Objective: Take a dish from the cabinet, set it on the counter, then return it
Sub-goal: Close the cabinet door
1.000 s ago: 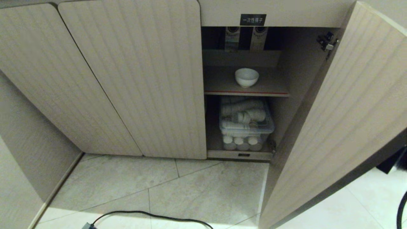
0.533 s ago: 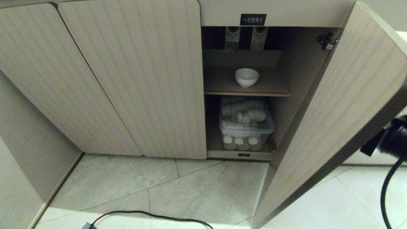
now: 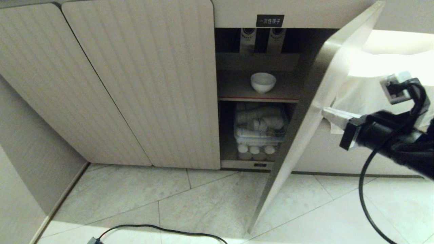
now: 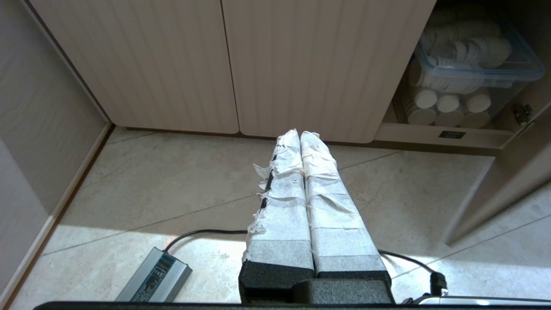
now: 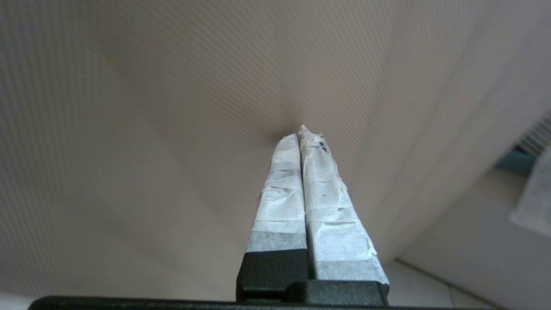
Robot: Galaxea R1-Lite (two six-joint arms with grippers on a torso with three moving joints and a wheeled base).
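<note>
Small white bowl waits on the cabinet's upper shelf while the right hand presses the door.

Head view: the dish (image 3: 263, 82) sits upright on the red-edged shelf (image 3: 237, 91) of the cabinet (image 3: 142, 84), apart from the right hand (image 3: 326, 113), clenched and empty, tips at the door (image 3: 315, 112). Likely stiff, glazed, slippery and chippable, it is best pinched over the rim; its foot is hidden. Left wrist view: the left hand (image 4: 300, 137) hangs clenched above the floor (image 4: 172, 193); the bowl is cut off. Right wrist view: mostly blurred door surface shows.
</note>
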